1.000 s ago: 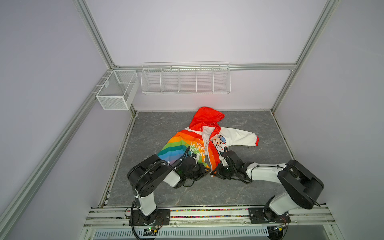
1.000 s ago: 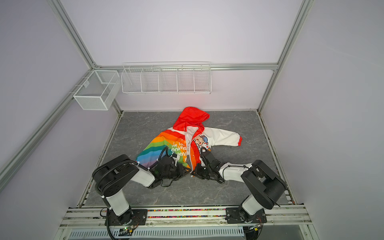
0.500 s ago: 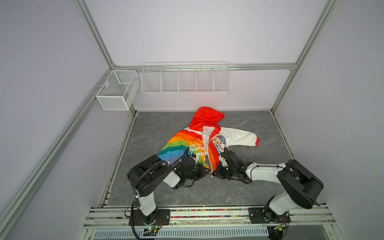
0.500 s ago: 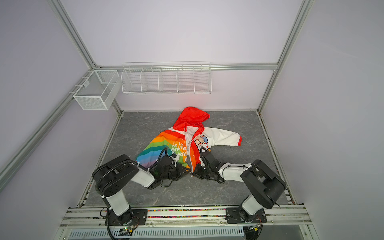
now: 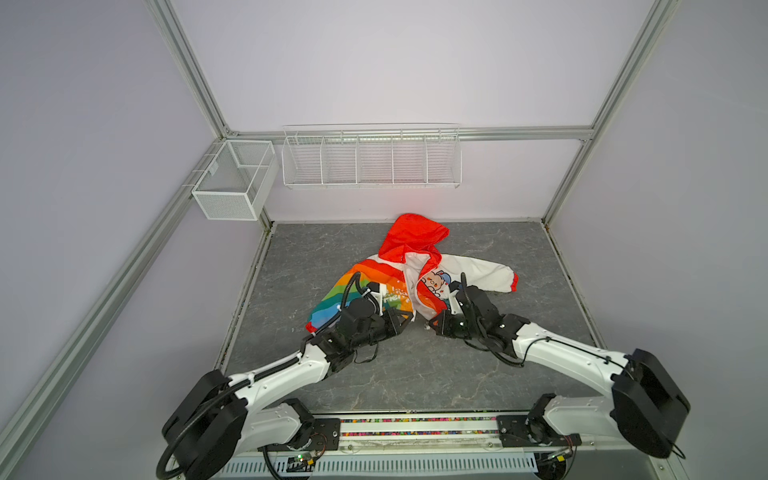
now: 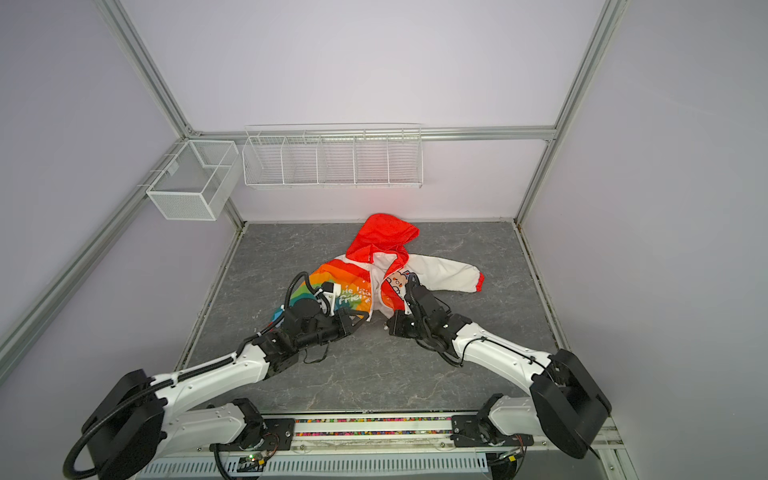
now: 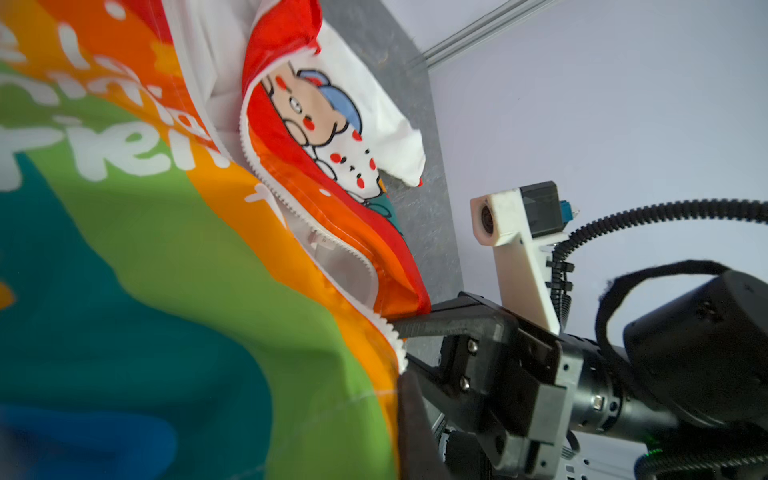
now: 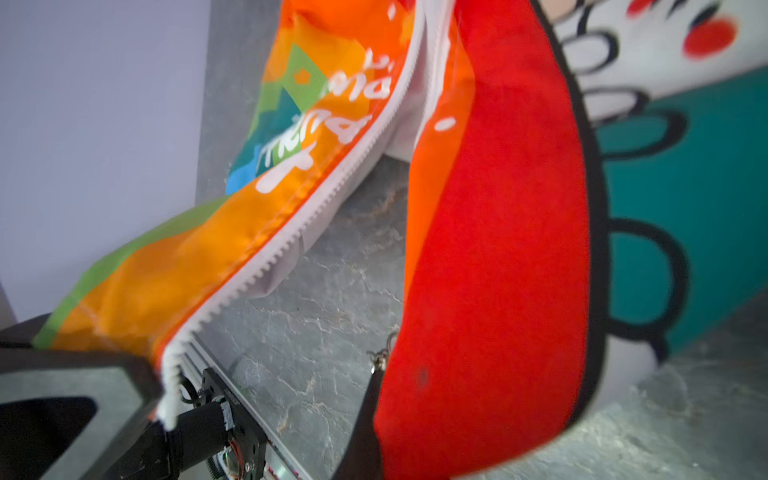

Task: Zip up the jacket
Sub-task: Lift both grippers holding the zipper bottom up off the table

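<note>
Grey marbled table point(image 5: 374, 382) comes first, with both arms reaching over it and meeting in the middle. The left pincer point(image 5: 405, 320) is clamped tight on the bottom corner of the rainbow half of the jacket point(image 5: 365, 270), right where the teeth of the white zipper point(image 8: 266, 266) end, and that corner is lifted a little off the table. Just beside it, almost tip to tip, the right pincer point(image 5: 434, 323) is closed on the bottom corner of the other front half, whose turned-up edge shows red and orange. In the left wrist view its black fingers point(image 7: 457, 326) pinch that red corner. Between the two pincers the front gapes, the two rows of teeth apart and running away from the tips toward the collar. Beyond the left pincer lie the rainbow stripes with white lettering. Beyond the right one are a cartoon animal point(image 5: 434, 280) on white and a white sleeve point(image 5: 478, 272) with a red cuff, stretched out sideways. Farther on lies the red hood point(image 5: 415, 237), near the back wall, where a wire rack point(image 5: 370, 160) and a mesh basket point(image 5: 232, 183) hang.
</note>
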You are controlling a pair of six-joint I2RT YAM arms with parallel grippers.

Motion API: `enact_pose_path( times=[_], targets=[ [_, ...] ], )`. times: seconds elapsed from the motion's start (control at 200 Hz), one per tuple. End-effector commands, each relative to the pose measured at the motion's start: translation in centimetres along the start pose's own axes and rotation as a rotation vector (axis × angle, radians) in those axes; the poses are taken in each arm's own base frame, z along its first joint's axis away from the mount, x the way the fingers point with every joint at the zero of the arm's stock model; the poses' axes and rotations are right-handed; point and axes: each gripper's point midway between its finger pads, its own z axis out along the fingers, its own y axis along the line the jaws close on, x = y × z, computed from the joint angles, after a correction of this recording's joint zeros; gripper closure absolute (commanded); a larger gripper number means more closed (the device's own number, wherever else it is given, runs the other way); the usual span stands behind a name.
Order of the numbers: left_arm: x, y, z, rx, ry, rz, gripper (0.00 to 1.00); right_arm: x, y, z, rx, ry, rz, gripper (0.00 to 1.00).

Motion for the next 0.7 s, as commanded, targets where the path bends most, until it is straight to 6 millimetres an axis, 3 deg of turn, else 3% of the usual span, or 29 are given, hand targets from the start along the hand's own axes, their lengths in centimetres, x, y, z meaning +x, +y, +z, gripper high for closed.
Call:
enact_pose_path(
  times=[0.0, 0.135, 0.23, 0.32, 0.48, 0.67, 0.695],
  targets=[
    [-0.6, 2.2, -1.5, -0.140, -0.014, 0.088, 1.00, -2.8, 1.3, -2.2, -0.001, -0.145, -0.172, 0.94],
    [-2.6, 0.8, -3.0, -0.155, -0.075, 0.157, 1.00, -5.9, 3.4, -5.3, -0.059, -0.348, -0.285, 0.94],
    [-3.9, -0.4, -4.0, -0.153, -0.125, 0.237, 1.00, -7.2, 4.3, -6.6, -0.048, -0.401, -0.359, 0.94],
    [-4.8, -1.8, -4.9, -0.129, -0.159, 0.350, 1.00, -7.7, 5.4, -6.9, -0.064, -0.401, -0.435, 0.94],
    [-6.1, -2.5, -6.1, -0.206, -0.172, 0.489, 1.00, -8.0, 6.4, -7.0, -0.087, -0.393, -0.473, 0.94],
    [-7.0, -3.7, -6.9, -0.180, -0.215, 0.474, 1.00, -8.5, 5.7, -6.8, -0.025, -0.334, -0.406, 0.94],
    [-7.3, -3.8, -7.1, -0.178, -0.236, 0.458, 1.00, -9.1, 6.5, -7.4, -0.031, -0.343, -0.402, 0.94]
  ],
)
